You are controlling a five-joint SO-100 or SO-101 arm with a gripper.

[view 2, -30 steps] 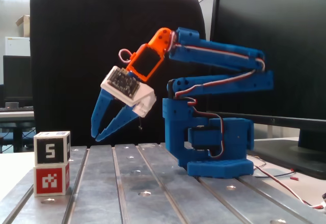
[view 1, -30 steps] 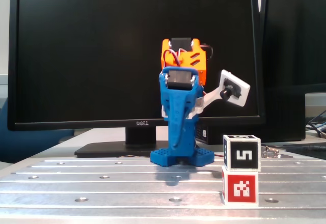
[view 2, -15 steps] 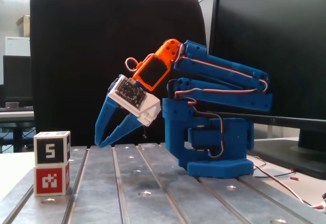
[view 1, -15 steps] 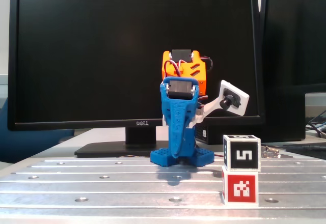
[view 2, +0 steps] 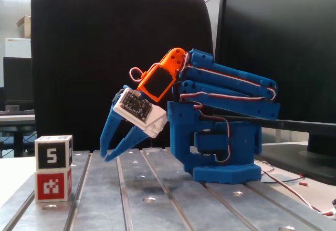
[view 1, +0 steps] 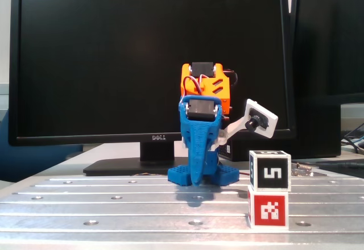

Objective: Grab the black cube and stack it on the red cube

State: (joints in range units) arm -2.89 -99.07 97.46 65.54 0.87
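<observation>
The black cube (view 1: 269, 171) with a white "5" marker sits squarely on top of the red cube (view 1: 268, 209), which stands on the metal table at the front right in a fixed view. In the other fixed view the black cube (view 2: 53, 152) and the red cube (view 2: 53, 185) stand stacked at the left. My blue gripper (view 2: 105, 158) is folded back near the arm's base, pointing down at the table, about a hand's width from the stack. Its fingertips (view 1: 195, 180) meet and hold nothing.
The grooved metal table (view 1: 114, 204) has screw holes. A Dell monitor (view 1: 151, 62) stands behind the arm. A black chair back (view 2: 121, 58) and a second monitor (view 2: 278, 47) stand behind it in the other view. Cables (view 2: 294, 189) trail beside the blue base (view 2: 220, 152).
</observation>
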